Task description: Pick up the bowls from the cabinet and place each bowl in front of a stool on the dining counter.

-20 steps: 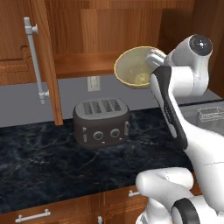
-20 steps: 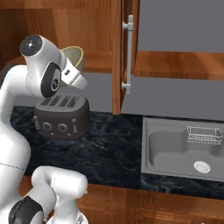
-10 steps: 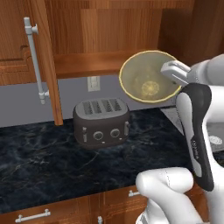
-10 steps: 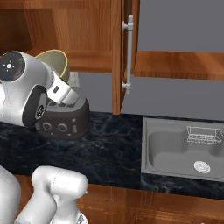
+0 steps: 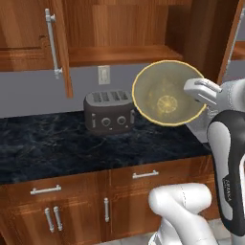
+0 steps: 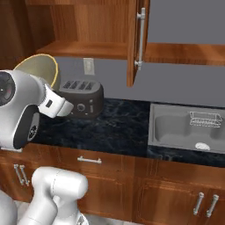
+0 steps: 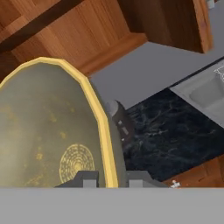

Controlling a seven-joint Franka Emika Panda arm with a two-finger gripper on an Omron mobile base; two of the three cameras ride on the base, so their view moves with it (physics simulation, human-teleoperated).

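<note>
My bowl [image 7: 48, 131] runs off the hand view's left edge and hides most of the toaster [image 7: 121, 124] (just a sliver shows); my tool's [image 7: 109, 178] fingertips are barely visible.

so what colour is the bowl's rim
Yellow, around an olive-beige bowl; clearest in the left base view.

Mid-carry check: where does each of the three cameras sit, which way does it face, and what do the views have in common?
Left base view: behind the arm's left, facing the toaster and open cabinet; arm at right holds the bowl.
Right base view: behind its right, facing toaster, sink; arm at left.
Hand view: on the hand, along the gripper clamping the bowl's rim.
Shared: bowl, toaster, counter.
</note>
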